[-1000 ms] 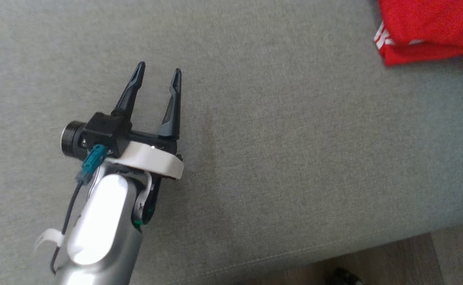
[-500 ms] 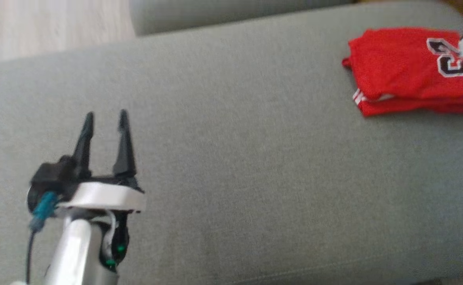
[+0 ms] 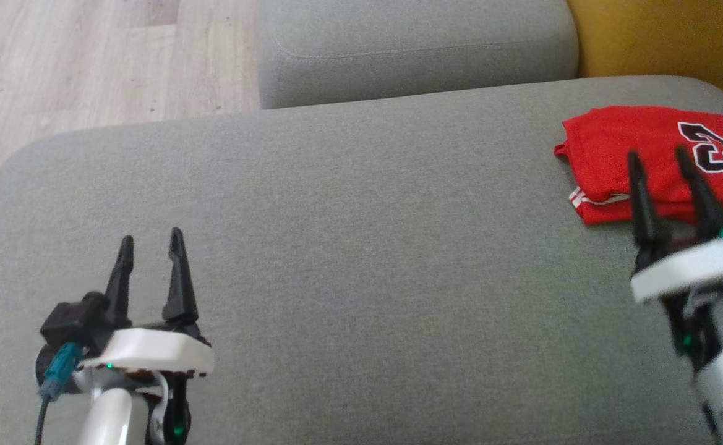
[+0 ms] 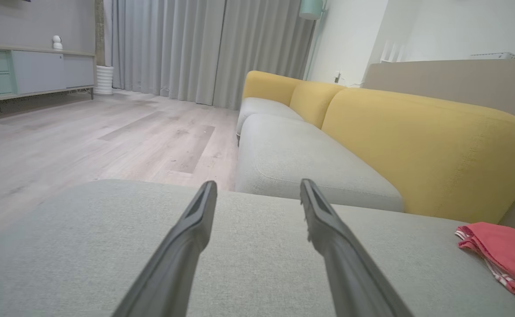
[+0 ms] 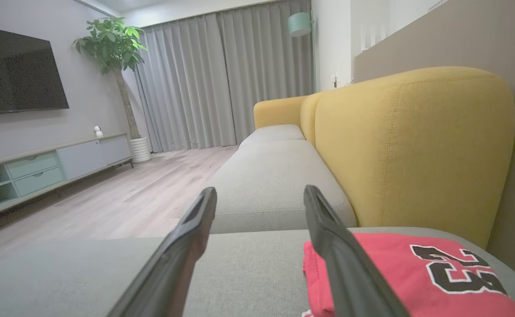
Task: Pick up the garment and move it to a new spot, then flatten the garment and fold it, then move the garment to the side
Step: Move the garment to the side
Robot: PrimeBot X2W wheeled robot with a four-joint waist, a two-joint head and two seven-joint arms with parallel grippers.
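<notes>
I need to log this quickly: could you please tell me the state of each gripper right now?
Left gripper: open, holding nothing.
Right gripper: open, holding nothing; the folded red garment is not gripped.

Floor (image 4: 107, 132): pale wood planks.
Sofa (image 3: 361, 216): grey seat cushions (image 4: 301, 163), yellow backrest (image 5: 407, 145).
Curtains (image 5: 222, 79): grey, full-length, drawn.
Wall (image 5: 41, 127): dark TV (image 5: 15, 70) above low cabinet (image 5: 63, 163); potted plant (image 5: 109, 42) at its end.
Lamp (image 5: 300, 23): mint shade by curtains.

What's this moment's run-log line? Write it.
garment: folded, on right end of grey cushion | left jaws: open, empty | right jaws: open, empty, near garment
</notes>
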